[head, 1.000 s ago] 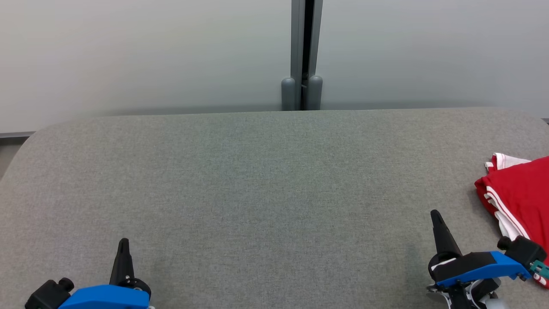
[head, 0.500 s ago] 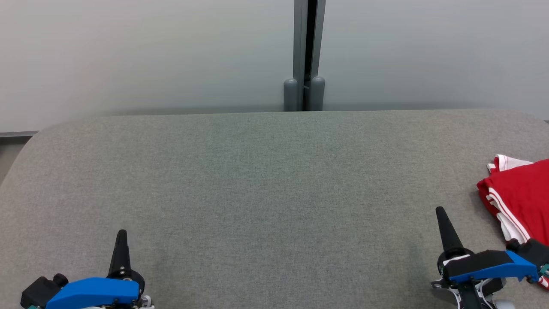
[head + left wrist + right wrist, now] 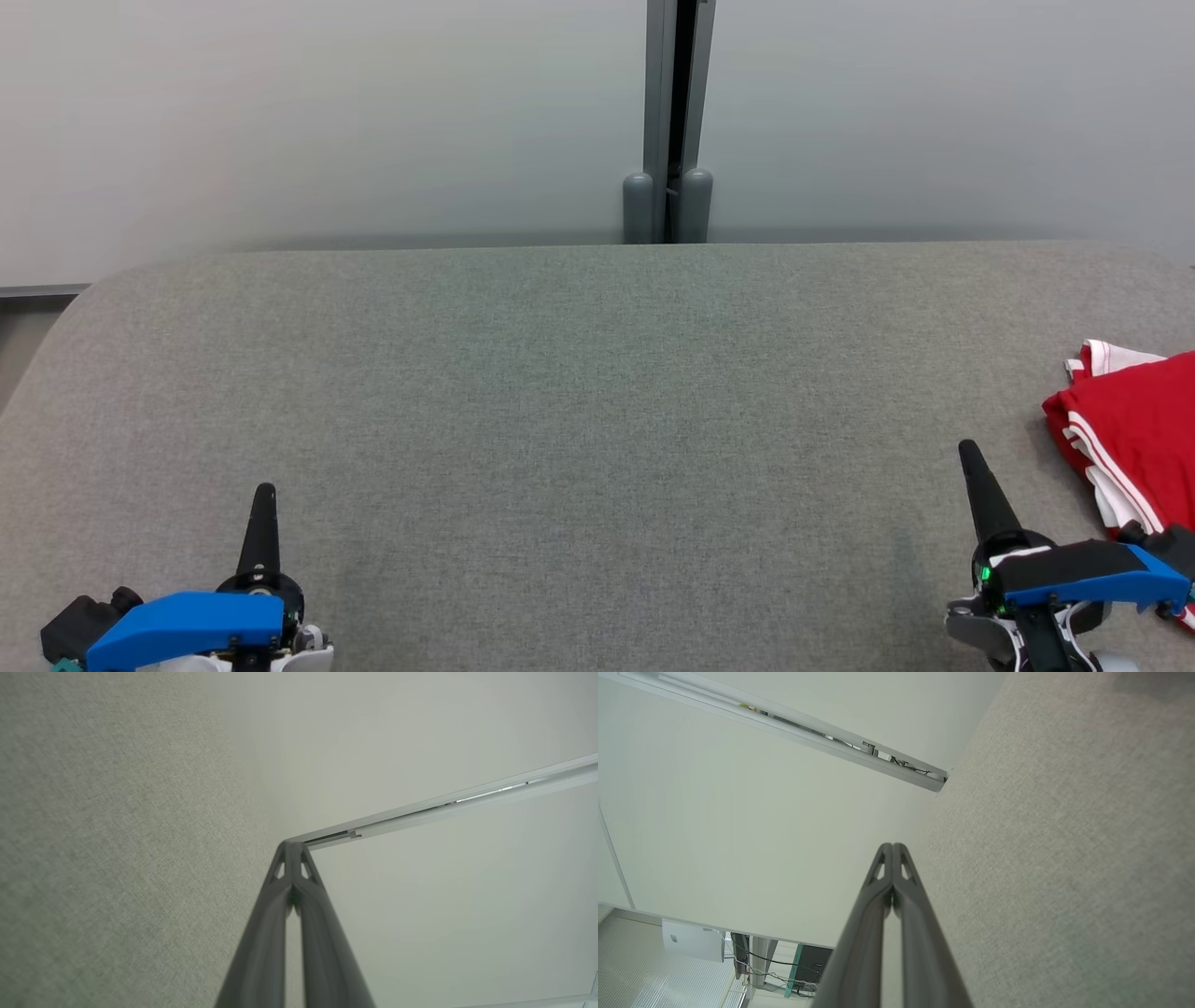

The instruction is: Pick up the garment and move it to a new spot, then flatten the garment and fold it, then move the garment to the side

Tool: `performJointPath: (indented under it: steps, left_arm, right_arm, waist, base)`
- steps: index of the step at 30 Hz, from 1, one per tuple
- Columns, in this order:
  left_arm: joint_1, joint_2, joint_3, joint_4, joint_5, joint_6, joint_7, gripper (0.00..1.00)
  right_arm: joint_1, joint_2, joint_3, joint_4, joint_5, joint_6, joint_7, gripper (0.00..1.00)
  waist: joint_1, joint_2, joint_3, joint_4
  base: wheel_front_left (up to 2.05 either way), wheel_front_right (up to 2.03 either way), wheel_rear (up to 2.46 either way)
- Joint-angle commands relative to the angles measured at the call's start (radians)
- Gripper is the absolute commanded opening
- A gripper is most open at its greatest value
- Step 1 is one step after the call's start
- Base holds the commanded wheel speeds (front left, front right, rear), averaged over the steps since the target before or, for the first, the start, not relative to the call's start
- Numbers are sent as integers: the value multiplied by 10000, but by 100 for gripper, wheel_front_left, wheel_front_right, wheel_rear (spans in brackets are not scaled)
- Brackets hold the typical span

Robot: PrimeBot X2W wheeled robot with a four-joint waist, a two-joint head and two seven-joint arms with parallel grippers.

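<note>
Red garment with white stripe trim (image 3: 1130, 420), apparently folded, lying at the right edge of the grey fabric-covered bench (image 3: 560, 392) beside the closed, empty right pincer (image 3: 971, 462); left pincer (image 3: 263, 499) likewise closed and empty, so the task appears essentially complete

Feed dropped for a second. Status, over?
Left gripper shut, empty. Right gripper shut, empty. Garment far right on surface, just past that gripper, fingertips clear of it. Nothing seen in the way.

The red, white-striped fabric garment (image 3: 1134, 420) is cut off at the edge beside the right gripper (image 3: 971, 455). That gripper's blue body hides its near corner.
</note>
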Motion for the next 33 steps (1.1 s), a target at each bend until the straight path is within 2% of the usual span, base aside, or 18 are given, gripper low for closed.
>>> performJointPath:
  steps: [1,33]
  left_arm:
    - [-269,24,69,-120,-227,-72,63,0]
    - [-564,26,230,-374,-2729,-123,738,0]
  right_arm:
    - [82,-50,-44,-161,262,2,88,0]
    - [255,-62,-341,-779,2978,2,766,0]
  waist:
    - [-1,-1,-3,7]
    - [-1,-1,-66,168]
  base:
    - [0,0,0]
    - [0,0,0]
